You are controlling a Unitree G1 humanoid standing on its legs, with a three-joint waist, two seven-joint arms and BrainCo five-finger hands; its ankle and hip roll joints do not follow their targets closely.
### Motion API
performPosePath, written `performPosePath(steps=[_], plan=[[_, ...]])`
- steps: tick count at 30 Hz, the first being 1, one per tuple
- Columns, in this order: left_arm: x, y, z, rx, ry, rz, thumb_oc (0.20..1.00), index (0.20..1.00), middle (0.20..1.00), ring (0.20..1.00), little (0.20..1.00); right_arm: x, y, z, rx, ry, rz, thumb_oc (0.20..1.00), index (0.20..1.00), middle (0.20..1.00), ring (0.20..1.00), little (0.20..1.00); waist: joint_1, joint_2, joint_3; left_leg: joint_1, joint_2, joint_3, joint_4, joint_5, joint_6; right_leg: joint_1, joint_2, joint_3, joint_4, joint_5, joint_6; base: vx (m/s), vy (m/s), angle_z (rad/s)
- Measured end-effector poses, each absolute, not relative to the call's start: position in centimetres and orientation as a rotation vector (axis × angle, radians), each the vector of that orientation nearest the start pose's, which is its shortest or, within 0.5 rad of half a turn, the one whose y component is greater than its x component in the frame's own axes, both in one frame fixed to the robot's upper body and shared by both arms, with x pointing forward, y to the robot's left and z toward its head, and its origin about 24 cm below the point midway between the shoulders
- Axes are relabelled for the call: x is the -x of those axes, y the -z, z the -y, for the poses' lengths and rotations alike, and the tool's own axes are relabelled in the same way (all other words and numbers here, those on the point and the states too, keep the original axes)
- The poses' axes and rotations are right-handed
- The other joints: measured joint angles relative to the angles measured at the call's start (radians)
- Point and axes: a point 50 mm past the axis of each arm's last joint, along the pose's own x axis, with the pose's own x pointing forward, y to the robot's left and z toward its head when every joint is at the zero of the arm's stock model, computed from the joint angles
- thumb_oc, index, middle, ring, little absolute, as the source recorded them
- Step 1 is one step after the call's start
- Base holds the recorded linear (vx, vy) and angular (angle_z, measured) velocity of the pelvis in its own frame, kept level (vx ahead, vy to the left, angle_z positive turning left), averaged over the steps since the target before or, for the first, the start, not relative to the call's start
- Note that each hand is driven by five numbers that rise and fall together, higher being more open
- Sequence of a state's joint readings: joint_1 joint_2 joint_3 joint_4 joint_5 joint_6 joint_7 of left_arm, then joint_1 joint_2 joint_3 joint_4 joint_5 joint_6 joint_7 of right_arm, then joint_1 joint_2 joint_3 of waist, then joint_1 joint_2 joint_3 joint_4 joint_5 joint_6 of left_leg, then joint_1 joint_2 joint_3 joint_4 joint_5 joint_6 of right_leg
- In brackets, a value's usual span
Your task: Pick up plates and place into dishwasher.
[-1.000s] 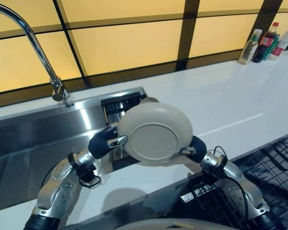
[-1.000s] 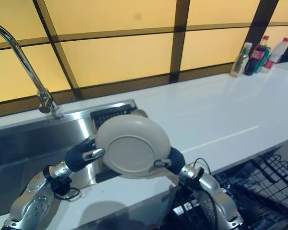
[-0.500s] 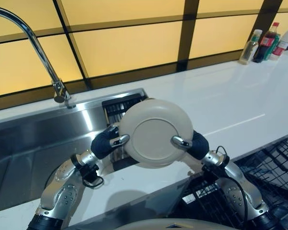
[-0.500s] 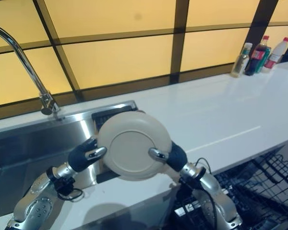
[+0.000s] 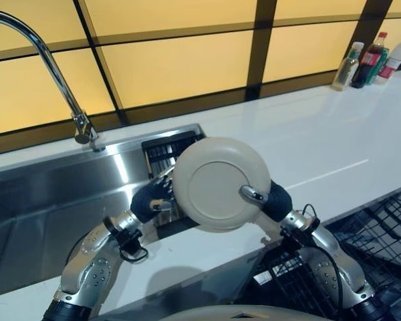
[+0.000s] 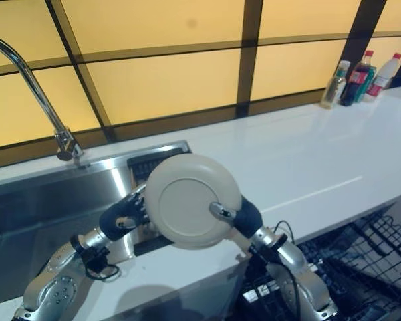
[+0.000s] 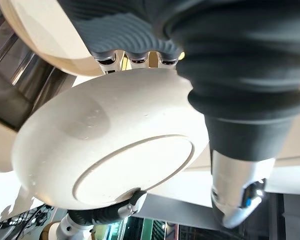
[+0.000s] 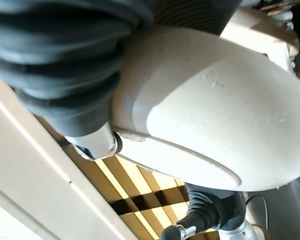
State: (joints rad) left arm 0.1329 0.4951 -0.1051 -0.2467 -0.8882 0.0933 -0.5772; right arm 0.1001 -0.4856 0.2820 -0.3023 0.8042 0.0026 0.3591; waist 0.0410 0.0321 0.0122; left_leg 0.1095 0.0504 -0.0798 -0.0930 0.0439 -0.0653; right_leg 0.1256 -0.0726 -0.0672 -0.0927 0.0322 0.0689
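A round beige plate (image 5: pixel 220 184), underside up, is held above the steel sink's (image 5: pixel 47 200) edge by the right hand (image 5: pixel 267 200), thumb curled on it. The left hand (image 5: pixel 150 200) sits open at the plate's left side. No writing is legible.

We see our left hand (image 5: pixel 152 198) slip behind the round beige plate (image 5: pixel 217 182), which now sits slightly further right, nearer upright.

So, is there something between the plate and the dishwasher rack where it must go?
Nothing visible blocks it. The plate is held on edge above the counter by the right hand, beside the left hand. The dishwasher rack lies open, lower and to the robot's right.
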Motion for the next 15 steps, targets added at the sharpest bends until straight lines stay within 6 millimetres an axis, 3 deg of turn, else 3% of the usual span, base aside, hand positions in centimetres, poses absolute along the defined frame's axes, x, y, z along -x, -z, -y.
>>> performPosePath(steps=[7,15], plan=[[-21.8,-7.3,-17.1,0.520,0.640,0.042,1.000,1.000,1.000,1.000,1.000,-22.3,-9.4,15.5,-0.253,-0.581,0.114,0.200,0.200,0.200,0.200,0.200,-0.001,-0.009,-0.004,-0.001,0.005,0.028,0.000,0.000,0.000,-0.005,0.001,0.007,-0.001,0.003,-0.002,-0.01,-0.003,-0.03],[-22.5,-6.9,-17.7,0.577,0.488,0.070,1.000,1.000,1.000,1.000,1.000,-23.9,-12.3,19.6,-0.073,-0.336,0.245,0.200,0.200,0.200,0.200,0.200,-0.002,-0.028,0.007,0.002,0.010,0.054,0.000,-0.001,-0.001,-0.017,0.006,0.034,-0.003,0.009,-0.002,0.00,-0.017,-0.10]])
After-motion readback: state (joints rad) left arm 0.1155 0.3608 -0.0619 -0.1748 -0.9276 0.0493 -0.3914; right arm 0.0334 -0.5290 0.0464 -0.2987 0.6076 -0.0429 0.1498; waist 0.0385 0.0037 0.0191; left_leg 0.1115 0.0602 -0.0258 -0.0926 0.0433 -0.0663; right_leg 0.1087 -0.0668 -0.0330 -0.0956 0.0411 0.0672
